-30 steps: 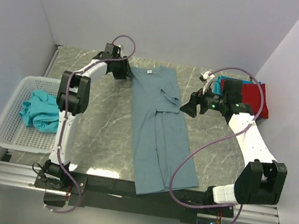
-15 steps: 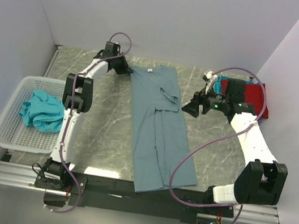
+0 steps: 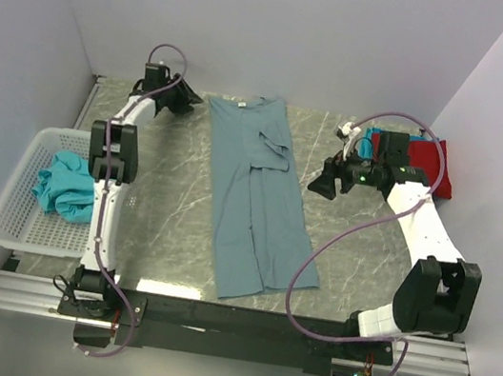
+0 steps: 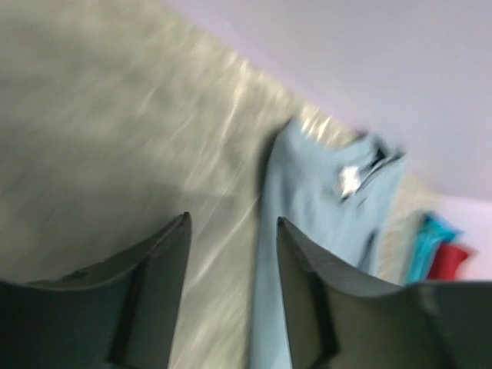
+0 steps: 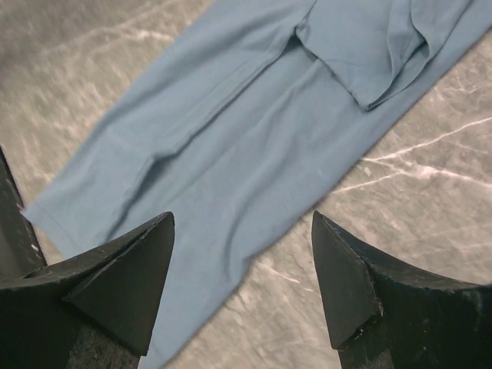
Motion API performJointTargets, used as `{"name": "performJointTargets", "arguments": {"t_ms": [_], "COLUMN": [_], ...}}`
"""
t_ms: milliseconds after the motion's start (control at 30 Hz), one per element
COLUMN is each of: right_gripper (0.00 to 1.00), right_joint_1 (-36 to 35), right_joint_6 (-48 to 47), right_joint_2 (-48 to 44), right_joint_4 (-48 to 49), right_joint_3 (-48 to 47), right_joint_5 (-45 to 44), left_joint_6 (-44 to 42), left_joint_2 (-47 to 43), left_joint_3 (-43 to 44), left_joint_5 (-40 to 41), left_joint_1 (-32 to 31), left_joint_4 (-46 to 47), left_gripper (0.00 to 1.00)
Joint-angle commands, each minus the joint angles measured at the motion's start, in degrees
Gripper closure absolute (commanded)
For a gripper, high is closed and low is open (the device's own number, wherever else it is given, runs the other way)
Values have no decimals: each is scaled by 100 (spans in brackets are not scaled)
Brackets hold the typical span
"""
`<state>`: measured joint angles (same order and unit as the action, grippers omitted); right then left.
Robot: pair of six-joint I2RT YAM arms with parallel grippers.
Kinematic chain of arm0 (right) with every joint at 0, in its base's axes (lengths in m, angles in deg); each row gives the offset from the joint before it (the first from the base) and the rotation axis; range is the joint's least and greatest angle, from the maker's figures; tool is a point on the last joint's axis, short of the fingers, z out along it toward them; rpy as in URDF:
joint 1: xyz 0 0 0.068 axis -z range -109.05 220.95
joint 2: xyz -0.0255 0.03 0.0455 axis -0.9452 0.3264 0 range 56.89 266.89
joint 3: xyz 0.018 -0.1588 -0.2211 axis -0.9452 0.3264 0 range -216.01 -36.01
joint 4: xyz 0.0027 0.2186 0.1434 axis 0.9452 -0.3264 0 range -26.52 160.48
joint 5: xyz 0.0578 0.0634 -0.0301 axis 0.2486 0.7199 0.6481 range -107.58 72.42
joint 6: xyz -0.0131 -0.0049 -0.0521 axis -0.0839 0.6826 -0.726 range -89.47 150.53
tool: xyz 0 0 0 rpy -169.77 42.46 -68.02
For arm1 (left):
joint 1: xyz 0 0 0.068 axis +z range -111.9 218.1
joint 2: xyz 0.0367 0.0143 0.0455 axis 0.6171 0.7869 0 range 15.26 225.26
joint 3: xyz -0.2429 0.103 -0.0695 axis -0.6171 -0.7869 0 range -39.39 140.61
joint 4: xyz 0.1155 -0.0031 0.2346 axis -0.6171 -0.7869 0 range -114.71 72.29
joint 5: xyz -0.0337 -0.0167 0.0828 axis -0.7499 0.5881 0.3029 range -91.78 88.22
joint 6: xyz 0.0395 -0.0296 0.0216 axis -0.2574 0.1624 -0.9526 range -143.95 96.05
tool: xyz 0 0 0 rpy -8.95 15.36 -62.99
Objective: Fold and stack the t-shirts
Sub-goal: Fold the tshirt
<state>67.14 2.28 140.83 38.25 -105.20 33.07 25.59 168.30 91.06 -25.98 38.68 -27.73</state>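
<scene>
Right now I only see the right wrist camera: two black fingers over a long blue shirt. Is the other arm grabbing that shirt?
Observer: No. The left gripper is open with nothing in it. It sits just short of the collar end of the blue-grey t-shirt.
Operator: Are there more shirts?
Observer: Yes. A crumpled teal t-shirt lies in the white basket at the table's left side.
Operator: Are any folded yet?
Observer: A red t-shirt looks folded in the far right corner, with a second teal shirt under it.
</scene>
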Motion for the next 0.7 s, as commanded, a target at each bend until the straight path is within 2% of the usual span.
{"name": "performJointTargets", "arguments": {"t_ms": [0, 67, 100, 133, 167, 200, 233, 267, 300, 367, 400, 433, 467, 500, 533, 567, 633, 667], "right_gripper": [22, 22, 21, 21, 20, 11, 9, 9, 8, 7, 9, 11, 12, 16, 17, 18, 19, 19], "right_joint_1": [-14, -119, -189, -233, -260, -278, -286, -269, -252, -243, -269, -295, -374, -453, -480, -497, -637, -743], "right_joint_6": [-839, -1242, -1462, -1464, -1647, -1770, -1867, -2164, -2341, -3164, -3796, -4446, -5575, -5969, -6234, -6776, -7079, -7019], "right_joint_2": [-167, -421, -692, -695, -1078, -1282, -1501, -1860, -2003, -2110, -2049, -1944, -1725, -1636, -1592, -1600, -1731, -1958], "right_joint_4": [-266, -223, -75, 101, 320, 566, 1047, 1191, 1236, 922, 424, -773, -1368, -1818, -2362, -2567, -2701, -2605], "right_joint_3": [-7, 203, 439, 607, 826, 1046, 1552, 1766, 1960, 2234, 2173, 1912, 1787, 1716, 1768, 1855, 2328, 2522], "right_joint_5": [-20, -82, -99, -117, -126, -82, 14, 163, 486, 795, 936, 911, 798, 666, 448, 341, -70, -247], "left_joint_6": [-1427, -2078, -2350, -2439, -2492, -2519, -2441, -2353, -2283, -2089, -2089, -2480, -2928, -3585, -4975, -5598, -6679, -6894], "left_joint_2": [-2041, -2862, -3658, -4040, -4410, -5083, -5430, -5711, -6202, -6574, -6863, -7022, -7215, -7652, -7865, -8076, -8692, -8885], "left_joint_3": [-1287, -2046, -2790, -3137, -3827, -4182, -4560, -4929, -5612, -6422, -6636, -6803, -6918, -7076, -7182, -7548, -8050, -8601], "left_joint_5": [274, 679, 811, 812, 630, 445, 173, -186, -894, -1497, -2100, -2227, -2133, -1540, -1152, -782, -307, -173], "left_joint_1": [48, 21, -5, -5, -23, -31, -32, -32, -23, -32, -23, -232, -660, -1021, -1468, -2430, -3236, -3892], "left_joint_4": [-27, 175, 428, 587, 746, 1217, 1492, 1738, 2045, 2592, 2671, 2315, 1885, 1376, 780, 252, 62, 131], "left_gripper": [44, 40, 35, 35, 31, 28, 20, 17, 15, 14, 13, 12, 12, 12, 12, 12, 13, 14]}}
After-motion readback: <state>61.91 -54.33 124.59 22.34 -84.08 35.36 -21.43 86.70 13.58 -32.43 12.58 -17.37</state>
